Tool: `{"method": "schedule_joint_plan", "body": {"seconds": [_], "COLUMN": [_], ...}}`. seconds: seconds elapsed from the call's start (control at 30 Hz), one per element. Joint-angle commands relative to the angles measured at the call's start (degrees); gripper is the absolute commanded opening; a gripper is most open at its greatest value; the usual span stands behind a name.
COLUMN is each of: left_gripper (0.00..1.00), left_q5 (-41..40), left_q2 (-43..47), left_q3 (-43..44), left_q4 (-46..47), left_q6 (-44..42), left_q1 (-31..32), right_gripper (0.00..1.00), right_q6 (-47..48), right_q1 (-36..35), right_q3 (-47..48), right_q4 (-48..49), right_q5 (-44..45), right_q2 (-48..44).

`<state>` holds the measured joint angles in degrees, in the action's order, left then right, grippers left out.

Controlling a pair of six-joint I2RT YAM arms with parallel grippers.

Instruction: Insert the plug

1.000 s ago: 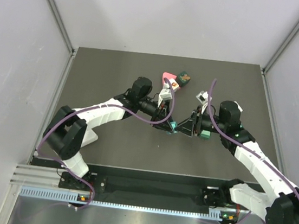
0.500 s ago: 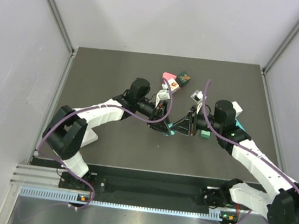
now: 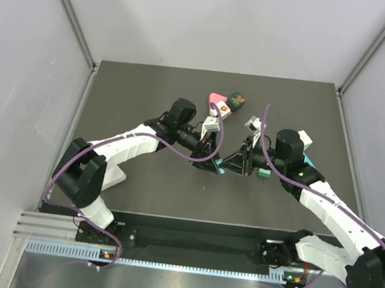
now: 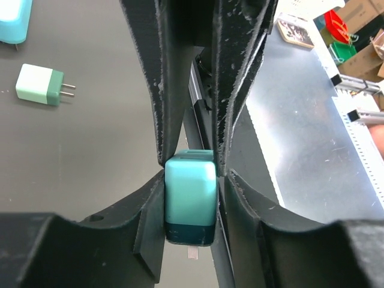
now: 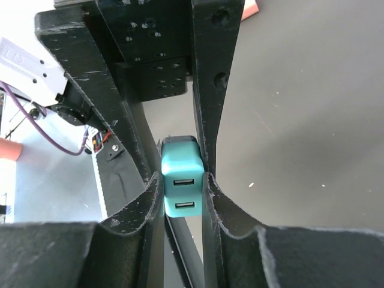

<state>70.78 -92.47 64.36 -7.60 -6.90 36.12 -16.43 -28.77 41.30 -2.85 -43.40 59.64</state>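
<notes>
So far the teal plug (image 3: 223, 163) hangs just 5 o'clock of the table's (image 3: 143, 89) middle, clamped at once by the left gripper (image 4: 191, 180) and right gripper (image 5: 182, 180), prong (image 4: 192, 253) bare, so insertion is not yet done.

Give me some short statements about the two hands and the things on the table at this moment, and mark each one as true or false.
1. The teal charger sits between the fingers of both the left hand and the right hand. True.
2. The mint plug lying on the table has three prongs. False: it shows two prongs.
3. The charger face toward the right wrist camera has two ports. True.
4. The left hand holds the pink object. False: it lies on the table's far side, beside a dark green object.
</notes>
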Motion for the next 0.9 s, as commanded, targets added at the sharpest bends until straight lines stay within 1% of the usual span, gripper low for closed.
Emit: {"method": "schedule_joint_plan", "body": {"seconds": [0.0,0.13,0.2,0.27,0.4,0.43,0.5,0.53,0.6,0.67,0.73,0.8,0.83,0.87], "left_gripper": [0.49,0.51,0.55,0.54,0.48,0.44,0.41,0.35,0.3,0.29,0.31,0.1,0.0,0.0], "left_q5": [2.1,2.2,2.5,3.0,2.2,2.1,2.3,2.4,2.4,2.3,3.1,4.0,4.1,4.4], "left_q2": [1.6,1.0,0.5,0.4,-0.3,-1.0,-1.8,-2.5,-3.3,-4.1,-3.8,-3.2,-2.6,-2.3], "left_q3": [2.8,4.0,4.7,5.3,6.0,6.5,7.2,7.8,8.4,9.6,10.2,9.9,9.6,9.4], "left_q4": [-1.7,-4.6,-7.6,-10.6,-13.1,-13.7,-15.6,-16.0,-16.2,-18.3,-21.6,-22.2,-21.9,-20.8], "left_q6": [-4.1,-7.2,-9.3,-10.9,-12.6,-12.5,-12.5,-12.5,-11.0,-11.6,-15.5,-17.8,-17.4,-16.7], "left_q1": [0.5,0.5,0.5,0.5,0.6,0.5,0.5,0.5,0.5,0.5,0.5,0.5,0.5,0.5], "right_gripper": [0.0,0.0,0.0,0.0,0.0,0.0,0.0,0.0,0.0,0.0,0.0,0.0,0.04,0.22], "right_q6": [1.7,2.1,2.3,2.2,2.8,2.8,2.8,2.8,2.7,2.7,2.7,2.5,2.5,2.2], "right_q1": [-0.8,-0.8,-0.9,-0.9,-0.8,-0.8,-0.8,-0.8,-0.8,-0.8,-0.8,-0.8,-0.8,-0.8], "right_q3": [2.0,2.2,1.9,1.6,2.3,2.4,2.6,2.5,2.6,2.8,3.2,3.5,3.5,3.7], "right_q4": [-0.4,-1.5,-1.5,-1.3,-2.1,-2.6,-2.9,-3.0,-3.2,-3.5,-4.2,-4.4,-4.6,-5.0], "right_q5": [1.5,2.3,2.4,2.6,2.8,2.8,2.9,2.7,2.9,3.1,3.4,3.5,3.6,3.8], "right_q2": [-0.6,-1.2,-1.7,-2.3,-2.5,-2.6,-2.8,-3.0,-3.3,-3.6,-3.7,-3.8,-4.0,-4.1]}}
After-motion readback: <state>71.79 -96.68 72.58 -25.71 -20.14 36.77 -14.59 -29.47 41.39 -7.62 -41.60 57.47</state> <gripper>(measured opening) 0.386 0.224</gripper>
